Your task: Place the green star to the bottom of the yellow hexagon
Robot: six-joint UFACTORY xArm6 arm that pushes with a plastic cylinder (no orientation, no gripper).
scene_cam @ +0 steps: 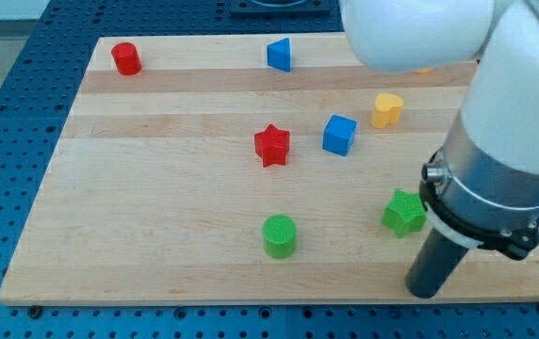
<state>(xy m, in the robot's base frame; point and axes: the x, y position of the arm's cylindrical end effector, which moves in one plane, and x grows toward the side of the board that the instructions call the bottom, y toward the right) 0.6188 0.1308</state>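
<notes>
The green star (404, 213) lies on the wooden board (156, 188) at the view's lower right, right beside the arm's grey wrist. My tip (429, 291) rests on the board just below and to the right of the green star, a short gap away. A sliver of yellow (423, 69) shows at the view's top under the white arm. It may be the yellow hexagon, but the arm hides most of it. A yellow heart-like block (387, 109) lies above the green star.
A blue cube (339, 134) and a red star (271, 145) lie mid-board. A green cylinder (279, 235) sits at the lower middle. A red cylinder (126, 58) is at the top left and a blue triangular block (280, 55) at the top middle.
</notes>
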